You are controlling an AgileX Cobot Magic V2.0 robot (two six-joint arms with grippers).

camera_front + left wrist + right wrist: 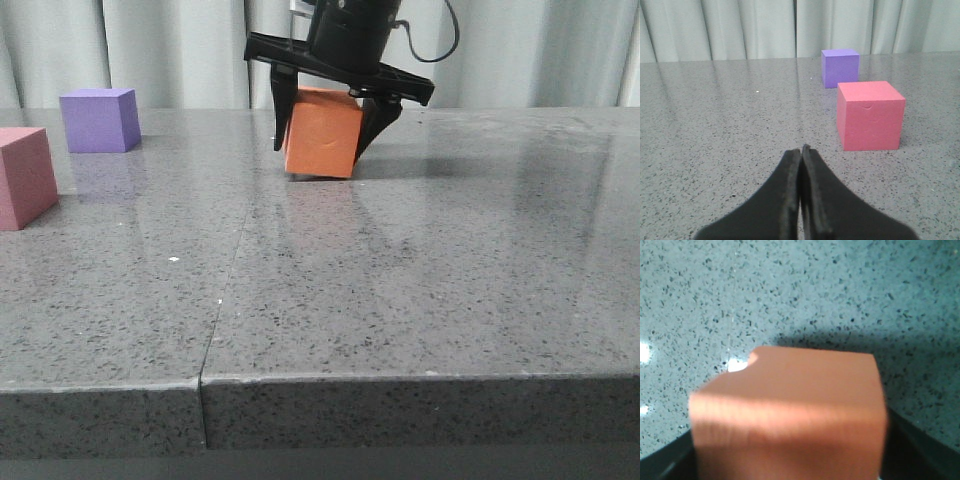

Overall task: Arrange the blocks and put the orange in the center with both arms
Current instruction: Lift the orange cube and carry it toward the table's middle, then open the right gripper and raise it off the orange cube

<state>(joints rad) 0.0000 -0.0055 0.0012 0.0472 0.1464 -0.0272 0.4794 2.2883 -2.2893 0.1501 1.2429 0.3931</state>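
Orange block: the orange matte foam cube (322, 133) sits right between the two black fingers of the right gripper (330, 125). It is tilted a bit, with its low edge on or just above the table; I cannot tell if it touches.

Right gripper: the black right gripper comes down from above, far back on the table and a little left of the middle in the front view. One flat finger (285, 112) is at the cube's left side and the other is at its right side. The jaws are open only as wide as the cube and are letting it go.

Close look at the cube: in the right wrist view the orange cube (790, 415) fills most of the lower half of the picture, with a small chip (754, 358) on one top edge. The dark fingers peek out at both low corners.

Left gripper: the black left gripper (801, 150) has its two fingers pressed flat together with nothing in them. It is low over the table.

Pink block: the pinkish-red matte cube (22, 177) stands flat at the far left edge of the table, well apart from the orange cube.

Purple block: the purple matte cube (98, 119) stands flat just behind the pink one, farther back.

Table: the dark grey speckled shiny stone tabletop (420, 280) has a thin seam (222, 300) running front to back.
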